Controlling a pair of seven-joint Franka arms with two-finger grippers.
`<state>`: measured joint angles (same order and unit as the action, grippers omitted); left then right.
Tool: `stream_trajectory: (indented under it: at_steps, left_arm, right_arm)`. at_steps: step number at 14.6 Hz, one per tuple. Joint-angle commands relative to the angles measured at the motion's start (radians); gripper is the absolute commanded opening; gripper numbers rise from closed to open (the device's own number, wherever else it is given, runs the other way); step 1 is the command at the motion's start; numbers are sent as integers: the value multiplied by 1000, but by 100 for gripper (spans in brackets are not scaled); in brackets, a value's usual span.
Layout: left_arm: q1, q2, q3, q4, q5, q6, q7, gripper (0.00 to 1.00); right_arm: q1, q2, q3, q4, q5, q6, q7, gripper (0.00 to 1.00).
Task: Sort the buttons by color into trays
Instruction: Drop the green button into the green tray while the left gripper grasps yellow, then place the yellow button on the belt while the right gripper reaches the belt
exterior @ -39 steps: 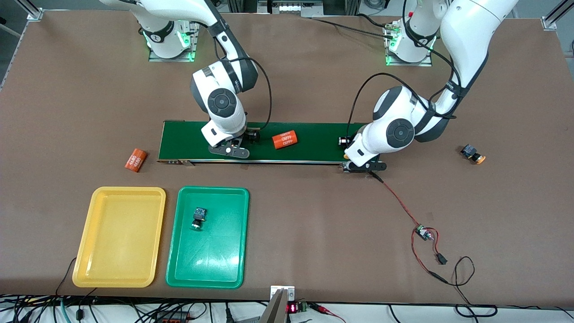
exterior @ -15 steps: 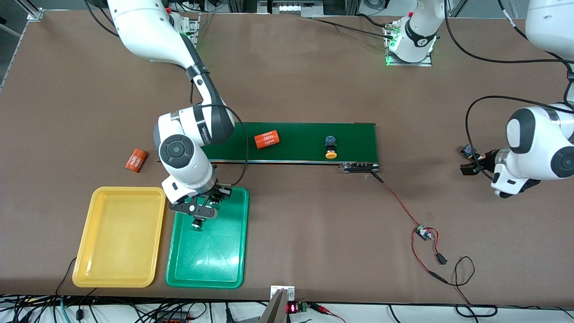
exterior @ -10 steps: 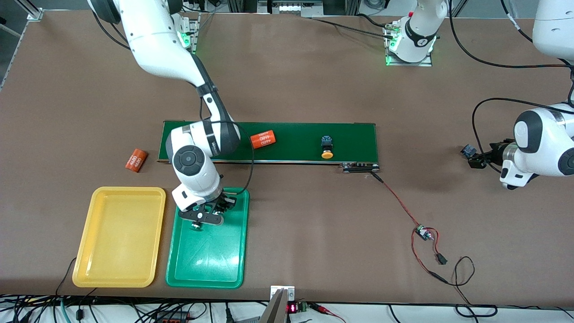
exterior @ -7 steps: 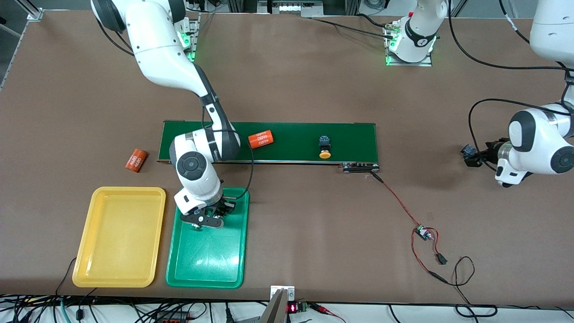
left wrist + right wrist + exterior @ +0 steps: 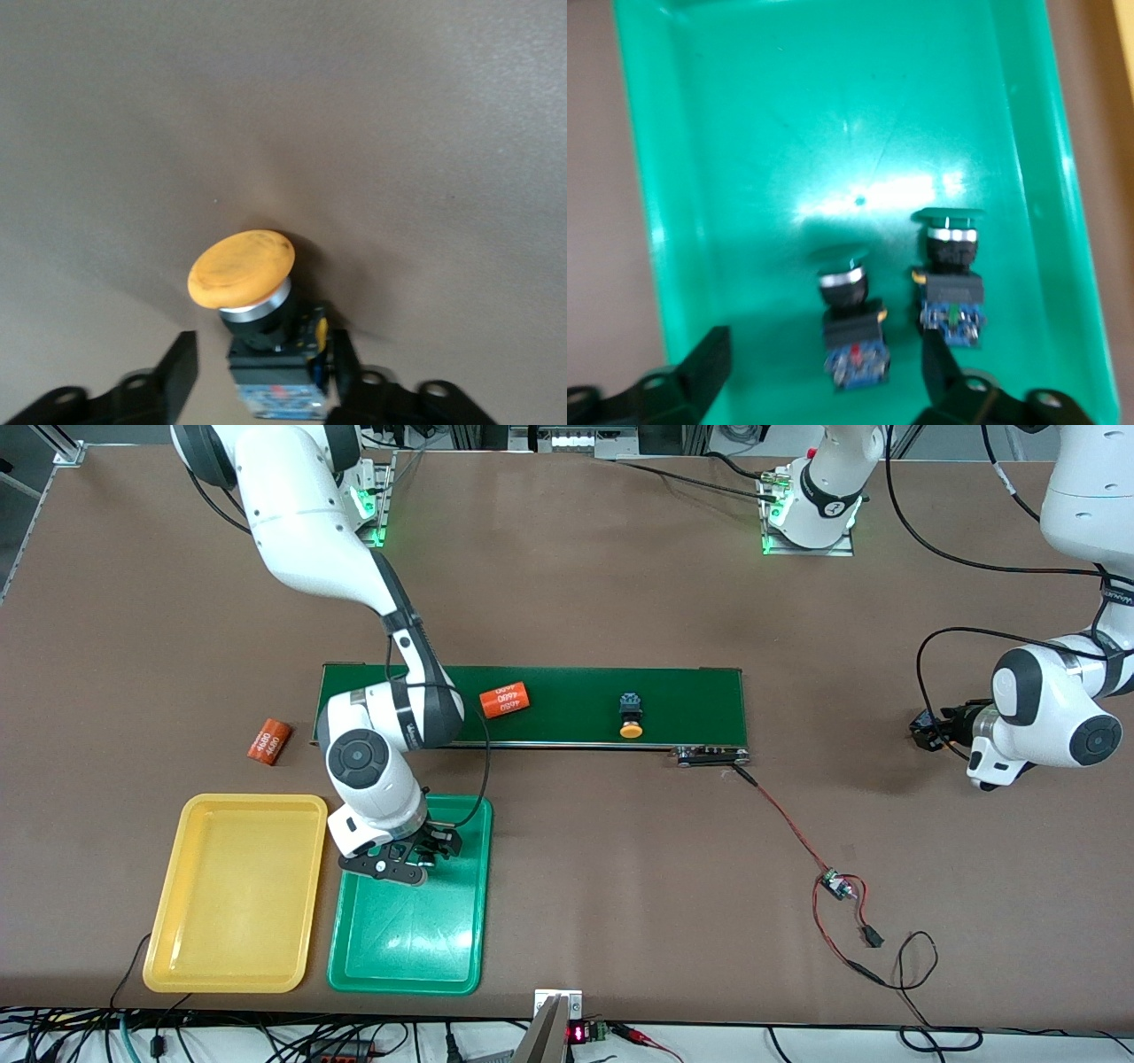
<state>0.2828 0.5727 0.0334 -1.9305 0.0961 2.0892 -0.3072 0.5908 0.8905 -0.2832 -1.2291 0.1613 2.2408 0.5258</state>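
Observation:
My right gripper (image 5: 392, 863) hangs open low over the green tray (image 5: 416, 948). Two green-capped buttons lie side by side in that tray: one (image 5: 850, 323) between the spread fingers, the other (image 5: 952, 288) beside one finger. My left gripper (image 5: 928, 732) is down at the table near the left arm's end, its fingers on either side of an orange-capped button (image 5: 241, 268). One finger touches the button's body and the other stands a small gap off. A second orange-capped button (image 5: 630, 717) lies on the conveyor belt (image 5: 567, 691). The yellow tray (image 5: 235, 895) holds nothing.
An orange cylinder (image 5: 504, 700) lies on the belt and another (image 5: 268, 741) on the table toward the right arm's end. A red-and-black cable with a small board (image 5: 833, 881) runs from the belt's end toward the front edge.
My right gripper has opened and let a green-capped button down beside the other in the green tray. The left gripper's fingers are starting to close around the orange-capped button. The belt's load has slid toward the right arm's end.

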Motion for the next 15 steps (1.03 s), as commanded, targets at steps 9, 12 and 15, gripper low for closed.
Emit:
stream_trajectory:
  at_steps: [9, 12, 15]
  left_arm:
    - [-13, -91, -288, 228, -39, -342, -15, 29]
    - [-13, -106, -394, 228, -158, -382, -36, 29]
    - [-46, -103, -481, 228, -204, -370, -49, 29]
  right_arm:
    - [197, -269, 10, -78, 23, -417, 134, 100]
    - [265, -272, 7, -93, 21, -420, 221, 100]
    - [268, -265, 9, -93, 21, -415, 243, 100]
